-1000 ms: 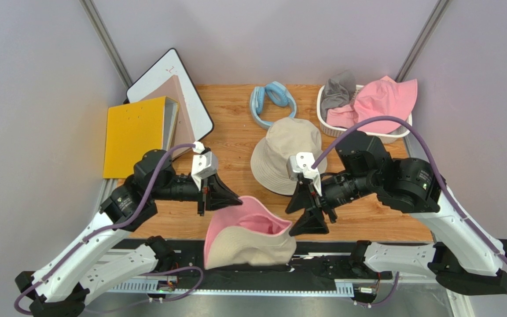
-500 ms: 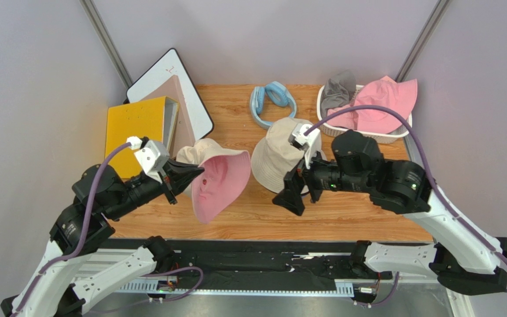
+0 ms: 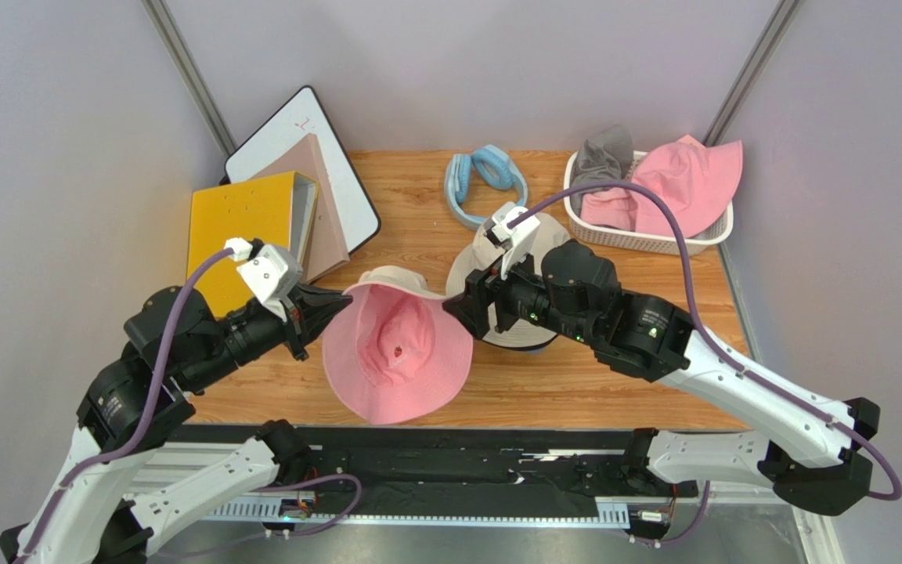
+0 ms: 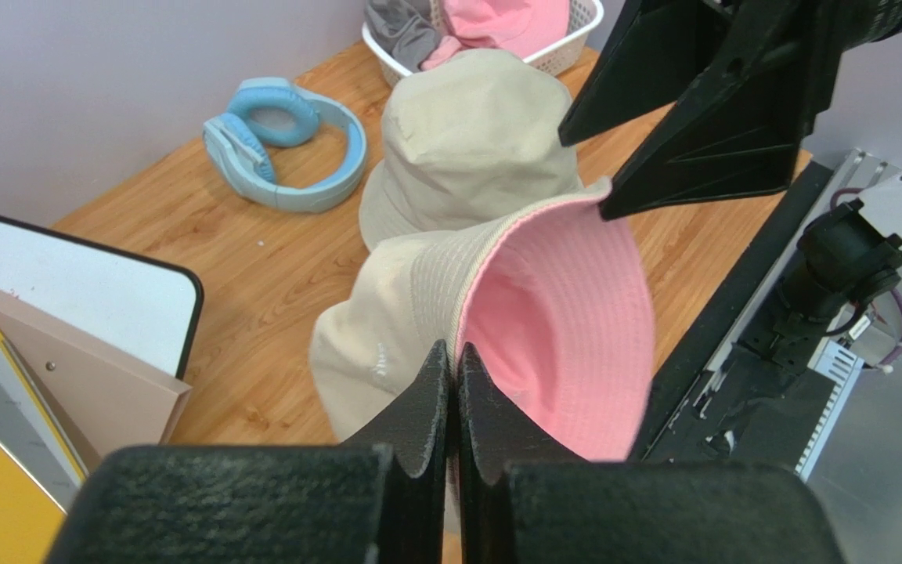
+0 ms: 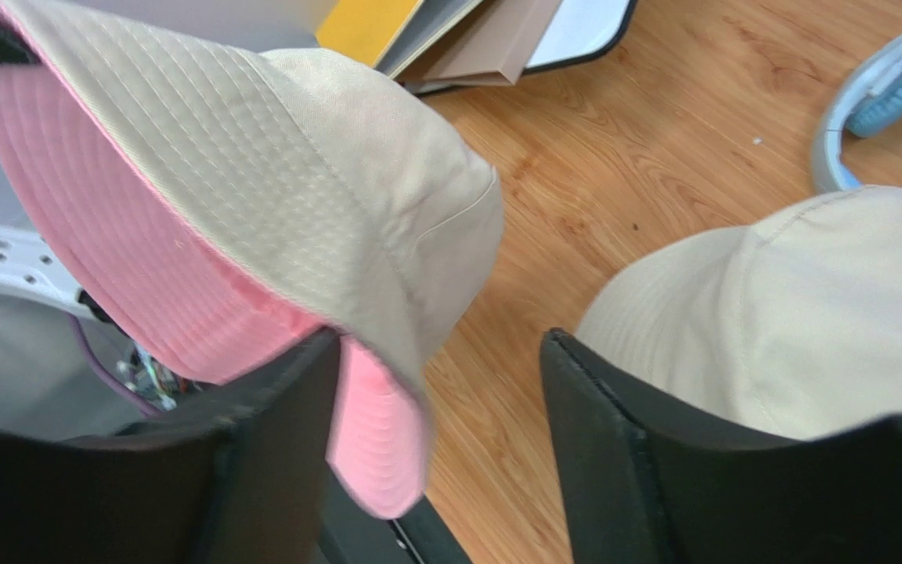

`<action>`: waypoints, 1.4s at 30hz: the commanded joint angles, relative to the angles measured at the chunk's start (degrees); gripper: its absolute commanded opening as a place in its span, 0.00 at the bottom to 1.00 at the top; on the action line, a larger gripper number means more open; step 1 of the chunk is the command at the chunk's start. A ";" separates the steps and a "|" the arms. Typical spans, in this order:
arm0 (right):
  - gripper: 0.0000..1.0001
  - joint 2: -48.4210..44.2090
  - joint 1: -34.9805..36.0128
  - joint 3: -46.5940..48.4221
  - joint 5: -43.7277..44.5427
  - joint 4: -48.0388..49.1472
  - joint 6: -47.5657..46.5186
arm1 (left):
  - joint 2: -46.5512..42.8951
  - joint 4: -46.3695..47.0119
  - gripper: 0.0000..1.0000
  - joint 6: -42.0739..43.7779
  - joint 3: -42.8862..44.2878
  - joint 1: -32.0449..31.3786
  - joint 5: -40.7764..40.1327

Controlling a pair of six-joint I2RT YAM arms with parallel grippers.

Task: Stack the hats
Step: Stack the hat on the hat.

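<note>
My left gripper (image 3: pixel 332 308) (image 4: pixel 453 353) is shut on the brim of a hat that is beige outside and pink inside (image 3: pixel 397 353) (image 4: pixel 562 294) (image 5: pixel 244 141). The hat hangs above the table's front, pink lining facing up. My right gripper (image 3: pixel 464 315) (image 5: pixel 438 347) is open at the hat's right brim, and the brim edge lies between its jaws against the left finger. A second beige hat (image 4: pixel 468 129) (image 5: pixel 797 306) lies crown up on the table, partly hidden under the right arm. A pink hat (image 3: pixel 685 176) and a grey hat (image 3: pixel 603 159) sit in the white basket (image 3: pixel 656 243).
Light blue headphones (image 3: pixel 485 182) lie at the back centre. A yellow binder (image 3: pixel 232 235), a tan folder and a white board (image 3: pixel 303 129) are stacked at the back left. The table's black front rail (image 3: pixel 479 452) runs just below the held hat.
The right gripper came away from the two-coloured hat and moved left and back to its right brim. The left gripper carried the hat left and up; its pink inside now faces up.
</note>
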 commanded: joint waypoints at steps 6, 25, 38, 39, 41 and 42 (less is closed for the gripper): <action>0.27 4.08 0.23 -1.79 -9.94 11.97 -0.68 | 0.31 -0.31 0.00 -0.46 4.94 -0.16 2.19; 0.00 6.45 -6.36 12.79 10.59 2.39 -8.39 | 19.71 8.56 0.00 -1.87 12.76 -0.16 -21.89; 0.00 14.26 -24.03 25.35 3.05 6.78 -9.72 | 44.69 14.89 0.00 13.24 40.27 0.19 -31.65; 0.00 14.97 -24.20 25.98 3.40 7.31 -10.34 | 45.74 15.07 0.00 14.20 42.71 0.72 -30.52; 0.00 17.60 -25.52 28.34 3.50 8.71 -10.34 | 48.91 15.68 0.00 15.44 45.01 1.86 -29.72; 0.00 18.83 -26.05 29.05 3.50 9.07 -10.08 | 50.83 16.21 0.00 15.88 46.68 2.39 -29.37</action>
